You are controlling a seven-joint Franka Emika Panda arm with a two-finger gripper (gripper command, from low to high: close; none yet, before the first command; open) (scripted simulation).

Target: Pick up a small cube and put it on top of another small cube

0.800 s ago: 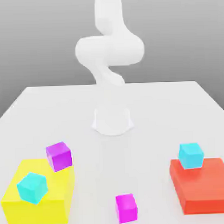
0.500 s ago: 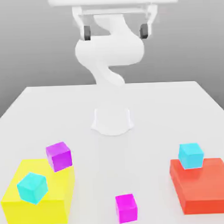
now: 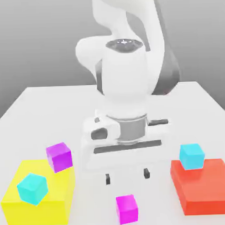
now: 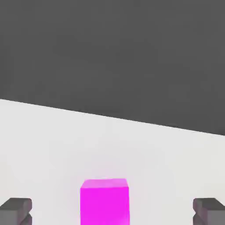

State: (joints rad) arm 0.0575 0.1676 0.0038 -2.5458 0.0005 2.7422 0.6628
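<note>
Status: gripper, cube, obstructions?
Gripper open, above the table, nothing held. Magenta-pink cube on the table, not stacked. Nothing seen between fingers and cube; yellow block and red block off to either side.

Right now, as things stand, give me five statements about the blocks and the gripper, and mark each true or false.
The two-finger gripper is closed on a cube. False: it is open and empty.
The small magenta-pink cube rests on the white table. True.
The flat red block carries a small cyan cube. True.
The yellow block bears no cubes. False: a cyan cube is on it.
The magenta-pink cube is stacked on another cube. False: it sits alone.
</note>
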